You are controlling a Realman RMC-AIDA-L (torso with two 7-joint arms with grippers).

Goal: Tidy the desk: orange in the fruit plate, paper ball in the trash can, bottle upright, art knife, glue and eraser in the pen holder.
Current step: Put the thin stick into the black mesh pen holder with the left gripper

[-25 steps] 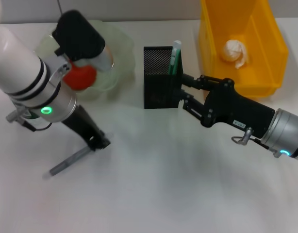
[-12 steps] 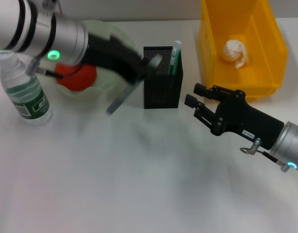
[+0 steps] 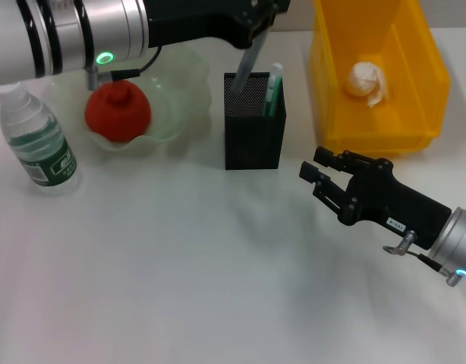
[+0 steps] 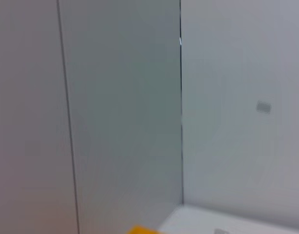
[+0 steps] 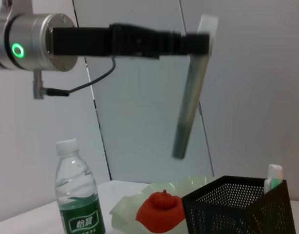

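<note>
Lab-like test desk, white tabletop (image 3: pixel 180 288), plain panelled walls (image 4: pixel 120 112)

The left claw (image 3: pixel 257 21) has carried the art knife (image 3: pixel 247 62) above the pen holder (image 3: pixel 253 144).

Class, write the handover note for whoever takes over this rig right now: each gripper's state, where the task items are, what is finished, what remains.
Left gripper: shut on the art knife, held above the pen holder, not yet dropped in.
Right gripper: open, empty, beside the pen holder.
Done: orange in fruit plate, paper ball in trash can, bottle upright. A white-capped green stick stands in the holder.
Left: release the knife. Eraser not visible; check it.
</note>
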